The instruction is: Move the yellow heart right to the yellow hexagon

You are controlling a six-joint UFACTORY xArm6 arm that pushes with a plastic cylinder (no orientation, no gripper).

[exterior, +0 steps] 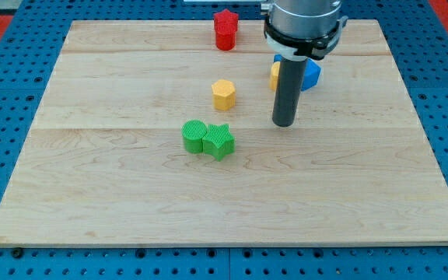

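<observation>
Pale wood makes up the board [131,202], which lies on a blue pegboard surface [6,93]. Take the yellow hexagon [223,94] as the landmark: it stands a little above the board's middle, apart from everything else.

My tip [284,124] sits to the view's right of the hexagon and slightly lower, near it but not touching. There is no claw to report — the arm ends in a plain dark rod [286,89], so nothing opens, closes or grips.

The yellow heart [274,74] is to the hexagon's upper right, mostly hidden behind the rod; only a yellow sliver shows at the rod's left edge, so its shape cannot be made out. A blue block [310,74] peeks out just on the rod's other side — whether it touches the yellow piece I cannot tell.

Straight above the hexagon, near the board's top edge, stands a red star [225,29]. Below and slightly left of the hexagon, a green cylinder [194,136] and a green star [219,141] sit touching each other.
</observation>
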